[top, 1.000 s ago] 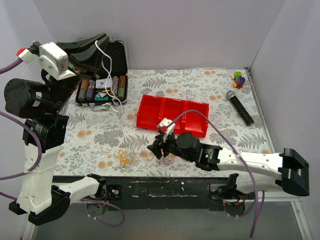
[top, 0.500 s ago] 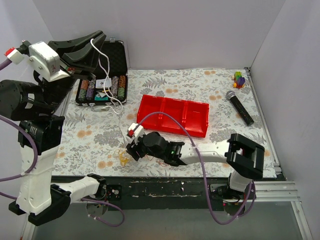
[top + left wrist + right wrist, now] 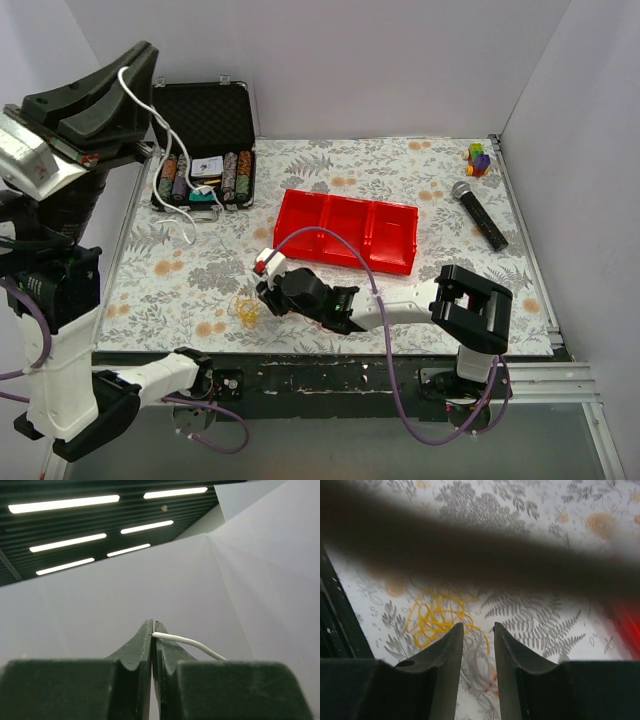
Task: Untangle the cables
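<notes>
- Left arm: white shell links between bulky black joint housings.
- Right arm: the same white links, with a boxy black elbow.
- Purple cables: thick, running loose along both arms.
- Left hand: dark matte fingers tapering to thin tips.
- Right hand: dark, gently curved fingers.
- Right wrist: small white block with a red cap.
- Bases: black.

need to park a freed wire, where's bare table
Bare flowered cloth lies behind the red three-bin plastic tray, between the open black chip case and the small coloured block toy; also between tray and black microphone. Crowded: front centre, where the right pincer sits by the thin yellow wire clump.
</notes>
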Action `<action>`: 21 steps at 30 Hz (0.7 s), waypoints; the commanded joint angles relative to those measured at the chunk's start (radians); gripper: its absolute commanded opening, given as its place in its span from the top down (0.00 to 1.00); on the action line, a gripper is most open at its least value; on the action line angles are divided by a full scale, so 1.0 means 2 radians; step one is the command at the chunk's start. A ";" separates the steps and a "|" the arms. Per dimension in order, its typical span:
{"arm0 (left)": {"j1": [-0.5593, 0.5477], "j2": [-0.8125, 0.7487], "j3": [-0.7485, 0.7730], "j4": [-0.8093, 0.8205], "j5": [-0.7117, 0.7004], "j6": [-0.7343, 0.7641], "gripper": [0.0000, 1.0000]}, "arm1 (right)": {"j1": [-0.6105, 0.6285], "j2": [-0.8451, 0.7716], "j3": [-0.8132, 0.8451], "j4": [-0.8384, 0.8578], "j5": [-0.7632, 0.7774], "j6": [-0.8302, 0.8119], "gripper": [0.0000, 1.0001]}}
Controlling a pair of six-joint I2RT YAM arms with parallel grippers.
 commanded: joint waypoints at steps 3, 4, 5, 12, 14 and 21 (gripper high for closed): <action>0.001 0.000 0.016 0.125 -0.095 0.132 1.00 | 0.001 -0.038 -0.081 0.012 0.033 0.035 0.62; 0.001 0.003 0.017 0.140 -0.106 0.155 1.00 | 0.001 -0.042 -0.090 0.012 0.038 0.038 0.62; 0.001 0.005 0.016 0.155 -0.118 0.178 1.00 | 0.001 -0.048 -0.105 0.011 0.043 0.043 0.62; 0.001 -0.017 -0.030 0.145 -0.103 0.172 1.00 | 0.000 -0.095 -0.152 0.009 0.065 0.061 0.61; 0.001 -0.028 -0.061 0.144 -0.093 0.148 1.00 | 0.000 -0.113 -0.155 0.007 0.066 0.061 0.61; 0.001 -0.037 -0.157 0.138 -0.073 0.109 1.00 | 0.000 -0.182 -0.175 0.008 0.040 0.062 0.57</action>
